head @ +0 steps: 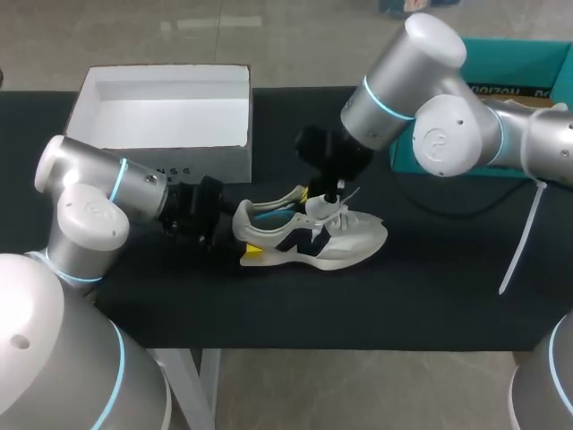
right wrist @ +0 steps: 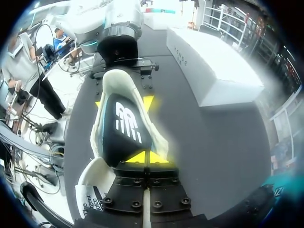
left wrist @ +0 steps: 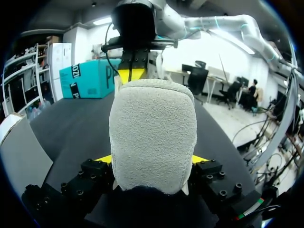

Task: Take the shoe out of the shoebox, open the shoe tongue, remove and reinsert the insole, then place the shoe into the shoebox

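Left gripper (head: 240, 235) is seen just left of the middle of the head view, closed on the heel of the shoe (head: 331, 240), with one yellow tip pressed to each side of it. A white shoebox (head: 161, 157) is set open at the upper left of the black table (head: 430, 287), apart from the shoe. The shoe is laid on its sole at the centre, toe pointed right. Above its opening the right gripper (head: 329, 193) is held, its tips pinched together on the edge of the dark insole (right wrist: 126, 126). The tongue (right wrist: 90, 190) is turned out of the opening, beside that gripper.
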Robot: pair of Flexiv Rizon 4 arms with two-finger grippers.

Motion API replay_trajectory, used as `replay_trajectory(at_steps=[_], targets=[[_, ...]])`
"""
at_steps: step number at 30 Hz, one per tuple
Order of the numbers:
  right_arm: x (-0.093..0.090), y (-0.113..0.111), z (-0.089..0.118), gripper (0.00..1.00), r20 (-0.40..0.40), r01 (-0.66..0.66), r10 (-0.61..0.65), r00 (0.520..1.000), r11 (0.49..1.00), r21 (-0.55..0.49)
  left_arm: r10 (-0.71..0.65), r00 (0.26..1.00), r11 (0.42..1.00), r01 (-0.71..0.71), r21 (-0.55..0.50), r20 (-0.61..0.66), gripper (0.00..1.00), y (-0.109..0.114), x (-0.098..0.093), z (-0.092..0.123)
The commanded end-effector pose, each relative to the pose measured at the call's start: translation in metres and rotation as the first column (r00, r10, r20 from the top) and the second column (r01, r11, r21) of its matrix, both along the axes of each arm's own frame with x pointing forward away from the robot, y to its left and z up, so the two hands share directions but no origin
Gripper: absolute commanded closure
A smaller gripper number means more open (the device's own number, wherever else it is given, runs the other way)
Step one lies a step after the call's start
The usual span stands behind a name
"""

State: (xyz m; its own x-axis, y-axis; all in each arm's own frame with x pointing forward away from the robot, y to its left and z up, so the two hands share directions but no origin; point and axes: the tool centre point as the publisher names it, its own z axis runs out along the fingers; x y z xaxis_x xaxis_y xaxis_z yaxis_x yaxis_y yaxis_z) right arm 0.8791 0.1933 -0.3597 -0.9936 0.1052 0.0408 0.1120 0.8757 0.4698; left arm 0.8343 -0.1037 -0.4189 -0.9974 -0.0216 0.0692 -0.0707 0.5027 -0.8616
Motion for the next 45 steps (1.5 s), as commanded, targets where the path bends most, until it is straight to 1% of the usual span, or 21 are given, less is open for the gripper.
replay_trajectory(at_steps=[1, 7, 13, 14, 15, 16, 21, 28, 32, 35, 39, 45], targets=[[-0.008, -0.007, 0.006, 1.00, 0.014, -0.001, 0.001, 1.000, 1.000, 0.005, -0.001, 1.000, 1.000, 0.001, 0.001, 0.000, 1.00, 0.000, -0.001, 0.000], [-0.015, -0.018, 0.008, 1.00, 0.023, -0.003, 0.002, 1.000, 1.000, 0.012, -0.001, 1.000, 1.000, 0.001, 0.001, 0.000, 1.00, 0.000, -0.001, 0.000], [-0.018, -0.026, 0.007, 1.00, 0.034, -0.007, 0.006, 0.999, 1.000, 0.012, -0.001, 1.000, 1.000, 0.001, 0.001, 0.000, 1.00, 0.000, -0.001, 0.000], [-0.018, -0.027, 0.007, 1.00, 0.035, -0.007, 0.006, 0.999, 1.000, 0.018, -0.001, 1.000, 1.000, 0.001, 0.001, 0.000, 1.00, 0.000, -0.001, 0.000], [-0.018, -0.028, 0.007, 1.00, 0.035, 0.004, -0.006, 0.999, 0.999, 0.053, -0.001, 1.000, 1.000, 0.001, 0.001, 0.000, 1.00, 0.000, -0.001, 0.000], [-0.017, -0.028, 0.006, 1.00, 0.036, 0.007, -0.009, 0.999, 0.998, 0.063, -0.001, 1.000, 1.000, 0.001, 0.001, 0.000, 1.00, 0.000, -0.001, 0.000], [-0.003, -0.017, 0.015, 1.00, 0.068, -0.010, 0.006, 0.998, 0.998, 0.063, -0.001, 1.000, 1.000, 0.001, 0.001, 0.000, 1.00, 0.000, -0.001, 0.000], [0.015, 0.000, 0.022, 1.00, 0.107, 0.000, -0.014, 0.994, 0.992, 0.130, -0.001, 1.000, 1.000, 0.001, 0.001, 0.000, 1.00, 0.000, -0.001, 0.000], [0.017, 0.002, 0.027, 1.00, 0.116, 0.033, -0.056, 0.992, 0.982, 0.187, -0.001, 1.000, 1.000, 0.001, 0.001, 0.000, 1.00, 0.000, -0.001, 0.000], [0.018, 0.003, 0.031, 1.00, 0.118, 0.051, -0.076, 0.990, 0.978, 0.201, -0.001, 1.000, 1.000, 0.001, 0.001, 0.000, 1.00, 0.000, -0.001, 0.000], [0.021, 0.007, 0.035, 1.00, 0.122, 0.053, -0.081, 0.989, 0.974, 0.221, -0.001, 1.000, 1.000, 0.001, 0.001, 0.000, 1.00, 0.000, -0.001, 0.000], [0.023, 0.017, 0.034, 1.00, 0.114, 0.042, -0.072, 0.991, 0.969, 0.245, -0.001, 1.000, 1.000, 0.001, 0.001, 0.000, 1.00, 0.000, -0.001, 0.000]])
